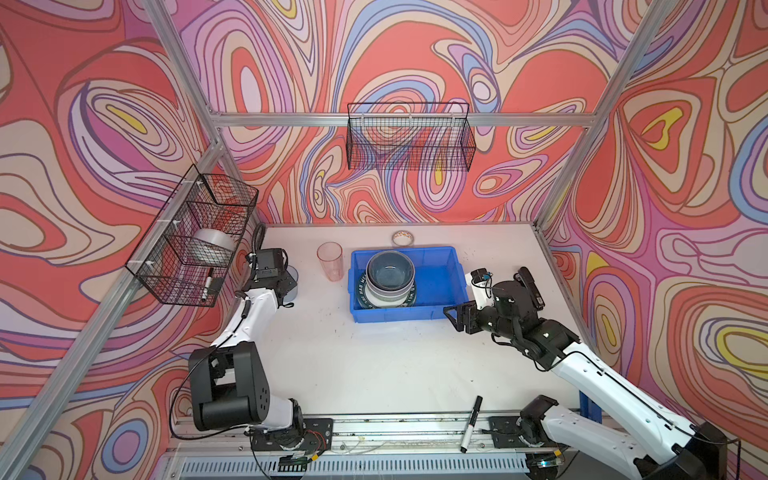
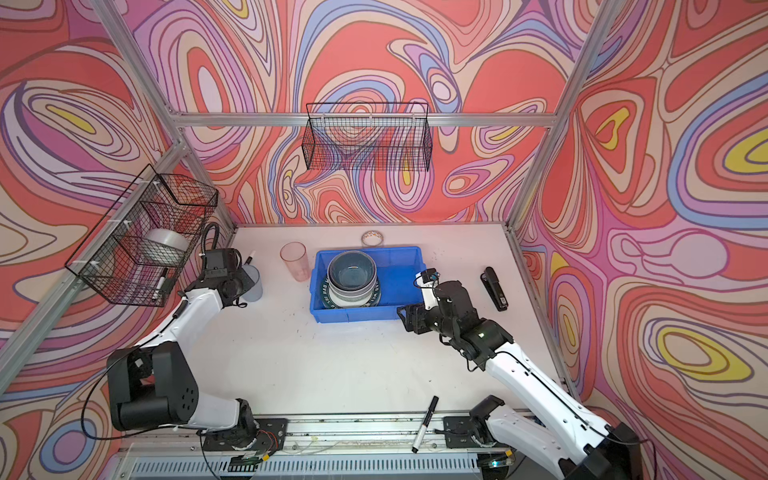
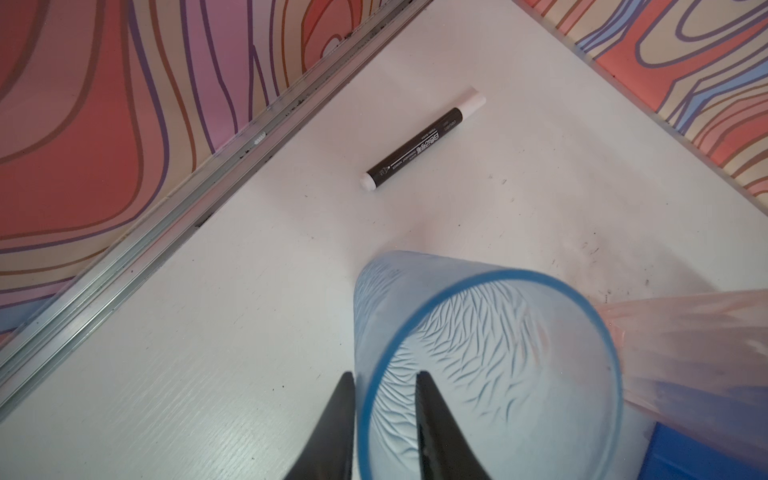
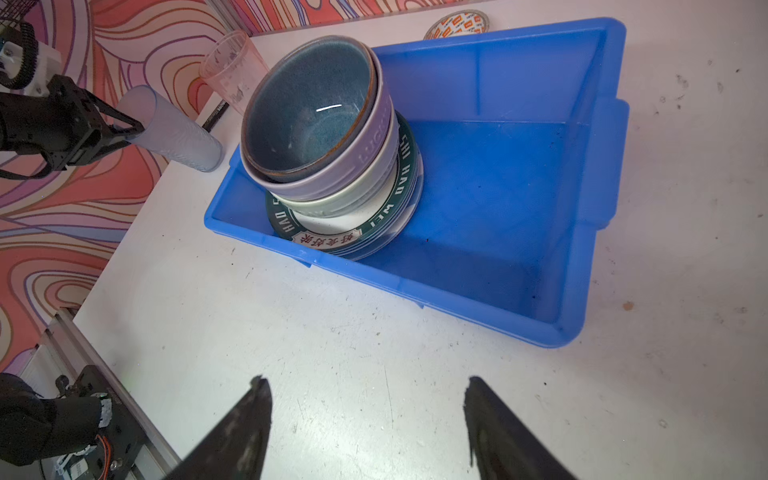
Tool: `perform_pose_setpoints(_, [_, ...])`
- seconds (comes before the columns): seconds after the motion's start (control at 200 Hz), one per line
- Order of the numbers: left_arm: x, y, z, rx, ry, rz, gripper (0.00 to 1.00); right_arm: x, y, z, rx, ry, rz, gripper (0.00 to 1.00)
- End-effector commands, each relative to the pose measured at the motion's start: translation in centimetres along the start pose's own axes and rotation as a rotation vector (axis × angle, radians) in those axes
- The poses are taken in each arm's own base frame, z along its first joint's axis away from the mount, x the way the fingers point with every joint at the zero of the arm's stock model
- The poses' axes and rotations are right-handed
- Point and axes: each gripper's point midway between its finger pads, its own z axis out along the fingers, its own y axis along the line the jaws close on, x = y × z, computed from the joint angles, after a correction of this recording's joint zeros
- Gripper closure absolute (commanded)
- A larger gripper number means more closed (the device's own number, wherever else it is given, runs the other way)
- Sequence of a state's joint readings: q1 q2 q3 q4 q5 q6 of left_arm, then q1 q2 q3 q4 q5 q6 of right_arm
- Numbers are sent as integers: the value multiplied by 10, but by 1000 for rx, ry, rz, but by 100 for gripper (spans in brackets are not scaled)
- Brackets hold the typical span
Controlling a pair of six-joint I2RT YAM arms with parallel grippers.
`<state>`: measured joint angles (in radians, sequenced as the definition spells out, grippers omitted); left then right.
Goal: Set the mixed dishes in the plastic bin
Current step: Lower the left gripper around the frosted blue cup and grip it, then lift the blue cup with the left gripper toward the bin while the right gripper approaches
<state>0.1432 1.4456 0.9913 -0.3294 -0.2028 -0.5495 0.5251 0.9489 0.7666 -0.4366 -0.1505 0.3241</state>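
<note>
The blue plastic bin [image 1: 409,314] [image 2: 361,314] [image 4: 478,311] sits mid-table. In its left half is a stack: a dark blue bowl [image 1: 390,272] [image 4: 303,108] on a lavender bowl [image 4: 370,153], a pale green bowl [image 4: 353,199] and a white plate with a dark lettered rim [image 4: 399,195]. A pink tumbler [image 1: 330,262] [image 2: 295,262] stands left of the bin. Further left, my left gripper [image 3: 384,374] [image 2: 243,286] is closing on the bluish tumbler [image 3: 490,353] [image 2: 252,284] [image 4: 174,129], one finger outside its wall, one inside. My right gripper [image 4: 368,380] [image 1: 455,316] hangs open and unloaded by the bin's front right corner.
A tape roll [image 1: 403,238] lies behind the bin. One marker [image 3: 419,145] lies by the left wall rail, another [image 1: 471,424] on the front rail. A black stapler [image 2: 494,289] is at the right. Wire baskets [image 1: 409,137] [image 1: 195,237] hang on the walls.
</note>
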Motion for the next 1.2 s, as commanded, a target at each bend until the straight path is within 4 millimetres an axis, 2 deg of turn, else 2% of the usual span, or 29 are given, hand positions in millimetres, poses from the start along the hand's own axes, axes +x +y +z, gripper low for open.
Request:
perform_pose_setpoints(0.0, [7, 1, 0, -2, 27, 19, 82, -3, 0, -4, 1, -18, 1, 26])
perform_pose_setpoints(0.295, [14, -2, -2, 18, 65, 33, 100, -4, 0, -4, 5, -19, 2, 26])
perform_pose_setpoints(0.411, [17, -5, -6, 42, 81, 40, 100, -4, 0, -5, 4, -21, 4, 26])
perform_pose_setpoints(0.601, [22, -6, -24, 81, 95, 53, 100, -3, 1, -5, -1, -18, 9, 26])
perform_pose_setpoints(0.801, [19, -3, -58, 112, 97, 73, 100, -1, 5, -1, -21, 14, 12, 28])
perform_pose_setpoints(0.992, [16, -3, -95, 168, 93, 124, 100, -4, 18, -1, -91, 29, 10, 31])
perform_pose_setpoints(1.192, [15, -34, -141, 374, 141, 198, 100, -15, 37, -15, -163, 31, -18, 34])
